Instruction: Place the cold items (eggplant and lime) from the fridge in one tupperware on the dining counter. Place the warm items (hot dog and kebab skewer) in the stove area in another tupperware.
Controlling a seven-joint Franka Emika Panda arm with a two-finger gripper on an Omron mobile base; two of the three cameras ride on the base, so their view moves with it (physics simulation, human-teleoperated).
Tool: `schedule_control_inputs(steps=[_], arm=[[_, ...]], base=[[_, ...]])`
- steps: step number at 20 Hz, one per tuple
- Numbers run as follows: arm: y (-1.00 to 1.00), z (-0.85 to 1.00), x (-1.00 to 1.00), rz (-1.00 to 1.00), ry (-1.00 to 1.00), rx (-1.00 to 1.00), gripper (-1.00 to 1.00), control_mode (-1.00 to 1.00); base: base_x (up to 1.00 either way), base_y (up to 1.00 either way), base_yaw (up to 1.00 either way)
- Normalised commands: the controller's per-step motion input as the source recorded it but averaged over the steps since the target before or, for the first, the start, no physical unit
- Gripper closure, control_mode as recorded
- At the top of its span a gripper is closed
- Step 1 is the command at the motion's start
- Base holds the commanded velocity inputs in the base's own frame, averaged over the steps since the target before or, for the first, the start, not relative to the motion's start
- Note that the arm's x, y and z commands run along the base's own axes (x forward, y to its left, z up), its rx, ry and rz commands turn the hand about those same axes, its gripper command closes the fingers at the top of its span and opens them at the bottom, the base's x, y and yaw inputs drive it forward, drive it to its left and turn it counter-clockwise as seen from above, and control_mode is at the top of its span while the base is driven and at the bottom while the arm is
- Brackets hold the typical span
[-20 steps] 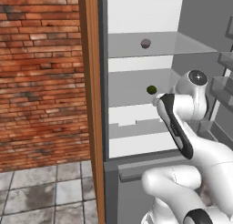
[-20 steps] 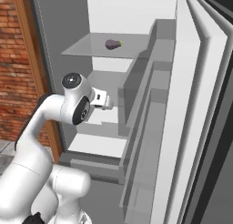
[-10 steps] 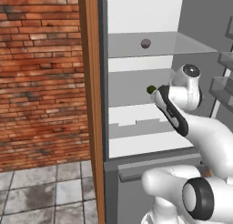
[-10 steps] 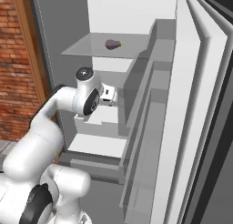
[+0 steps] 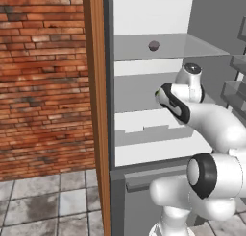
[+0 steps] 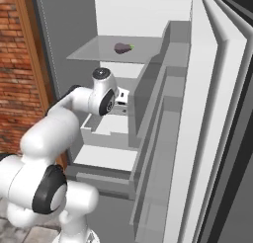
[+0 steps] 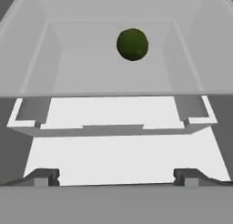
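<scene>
The hand (image 7: 116, 175), open wide and holding nothing, points into the open fridge. The lime (image 7: 132, 44) sits ahead of it and slightly right, on a glass shelf (image 7: 91, 77). Being round, it could roll away if a fingertip nudges it off-center.

The eggplant (image 6: 123, 48) lies on the fridge's top shelf (image 6: 94, 53); the lime (image 7: 132, 44) sits on the shelf below it — well ahead of the gripper (image 7: 116, 176), toward the back, with drawers (image 7: 113, 127) beneath.
</scene>
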Motion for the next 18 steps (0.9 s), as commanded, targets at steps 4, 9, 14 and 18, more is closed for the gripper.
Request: schedule_control_inputs(steps=[4,9,14,18], arm=[[-0.09,-0.29,0.32,0.0,0.01,0.0,-1.0,-1.0],[-0.09,-0.17,0.32,0.0,0.02,0.0,-1.0,-1.0],[-0.12,-0.01,0.34,0.0,0.0,0.0,-1.0,-1.0],[-0.09,-0.07,0.31,0.0,0.0,0.0,-1.0,-1.0]], base=[[0.0,0.0,0.0],[0.0,0.0,0.0],[0.0,0.0,0.0],[0.0,0.0,0.0]])
